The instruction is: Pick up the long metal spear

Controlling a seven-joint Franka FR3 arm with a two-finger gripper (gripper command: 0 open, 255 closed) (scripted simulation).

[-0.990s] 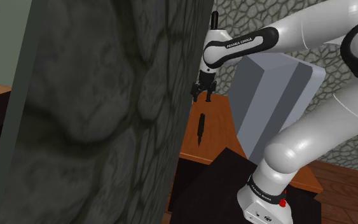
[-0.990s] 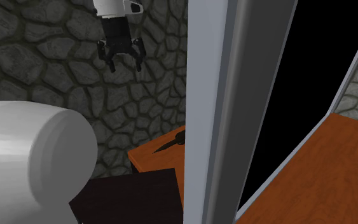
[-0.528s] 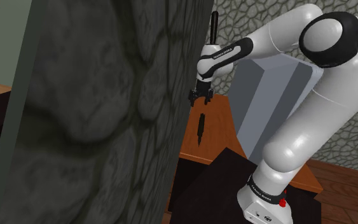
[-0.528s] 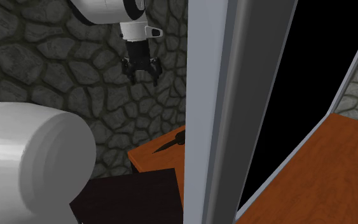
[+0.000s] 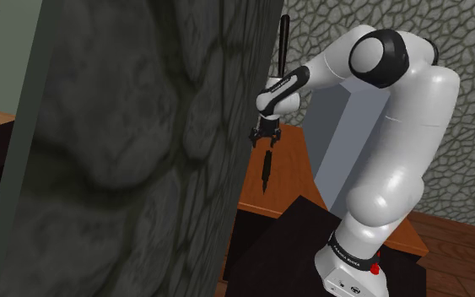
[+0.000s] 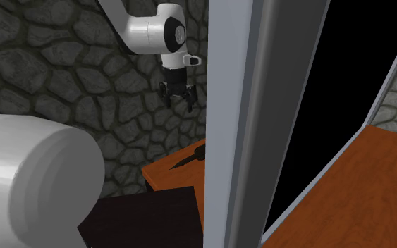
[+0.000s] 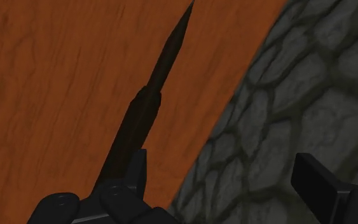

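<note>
Spear (image 7: 152,108): dark, slim, flat on orange wooden surface (image 7: 50,83), close beside stone wall (image 7: 311,89). Gripper (image 7: 220,164) above thick end, spread wide for straddling, holding nothing. Sits off-centre over shaft; probably needs sideways shift before closing.

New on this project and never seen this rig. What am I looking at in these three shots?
It is a white robot arm with a black two-finger claw. One picture is from beside its black box stand, one from elsewhere in the room, one from a camera on the hand. A long dark pointed spear lies on a reddish-brown wooden table beside a grey stone wall. The claw hangs above it, fingers open, holding nothing.
</note>
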